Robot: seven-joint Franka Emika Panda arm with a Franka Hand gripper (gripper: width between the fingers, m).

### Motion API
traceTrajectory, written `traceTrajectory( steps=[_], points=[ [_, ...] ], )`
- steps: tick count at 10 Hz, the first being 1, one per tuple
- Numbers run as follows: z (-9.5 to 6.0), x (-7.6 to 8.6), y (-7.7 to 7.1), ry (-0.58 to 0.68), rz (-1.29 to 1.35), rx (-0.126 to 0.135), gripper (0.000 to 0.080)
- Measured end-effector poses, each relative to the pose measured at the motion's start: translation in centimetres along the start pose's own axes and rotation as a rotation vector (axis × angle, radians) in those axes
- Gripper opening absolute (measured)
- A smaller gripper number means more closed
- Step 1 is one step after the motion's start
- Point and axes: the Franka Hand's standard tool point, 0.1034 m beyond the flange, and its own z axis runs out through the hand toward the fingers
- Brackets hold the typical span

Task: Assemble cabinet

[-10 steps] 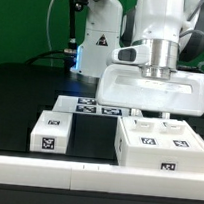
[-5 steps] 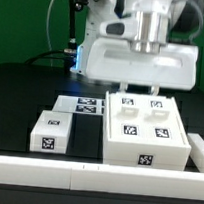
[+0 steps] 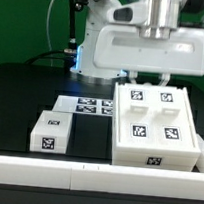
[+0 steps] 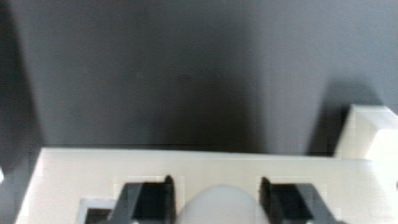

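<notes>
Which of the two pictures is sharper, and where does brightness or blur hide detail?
Exterior view: sharper, the tags on the cabinet read clearly, though its white faces and the gripper's hand above it wash out. Wrist view: soft throughout, the pincer fingers have blurred edges.

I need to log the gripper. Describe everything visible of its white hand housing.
The white hand housing is a flat, matte, plastic-looking slab with rounded corners, its broad face toward the exterior camera. No tag shows on that face. It hangs in the air, at the end of the arm, above and behind the tagged cabinet box. The wrist view shows the dark fingers at the box's edge. Whether they grip the box cannot be told.
</notes>
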Motion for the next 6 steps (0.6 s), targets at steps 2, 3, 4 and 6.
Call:
traceTrajectory(
  steps=[2, 3, 4, 6],
  points=[
    [-1.4, 2.6, -0.6, -0.064, 0.033, 0.016, 0.0220],
    [-1.6, 4.3, -1.2, -0.069, 0.028, 0.014, 0.0220],
    [-1.3, 4.2, -1.0, -0.053, 0.022, 0.012, 0.0220],
    [-1.2, 3.8, -0.9, -0.059, 0.024, 0.011, 0.0220]
  ],
)
